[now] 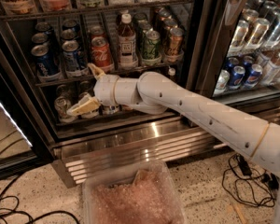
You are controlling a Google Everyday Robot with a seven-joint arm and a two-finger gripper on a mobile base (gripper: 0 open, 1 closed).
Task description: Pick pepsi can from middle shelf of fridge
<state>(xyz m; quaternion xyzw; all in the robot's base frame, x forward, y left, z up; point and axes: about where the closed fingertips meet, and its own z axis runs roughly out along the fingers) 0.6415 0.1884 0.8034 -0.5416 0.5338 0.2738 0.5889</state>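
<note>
The fridge (130, 146) stands open, with a louvred steel base panel. Its middle shelf (60, 81) is a dark wire rack with lanes. Dark-blue pepsi cans (45, 62) stand in its left lanes, another (74, 56) beside the first. A red Coca-Cola can (101, 53), a bottle (127, 40) and a green can (152, 45) stand to their right. My gripper (80, 88) is open, cream fingers spread wide, empty. It sits at the shelf's front rail, just below and right of the pepsi cans. Its lower finger (83, 107) hangs before the bottom shelf.
Silver cans (63, 107) stand on the bottom shelf behind the gripper. A clear plastic bin (130, 197) sits on the floor in front. Cables (245, 178) lie on the floor at right and left. A second cooler (252, 45) with cans stands at right.
</note>
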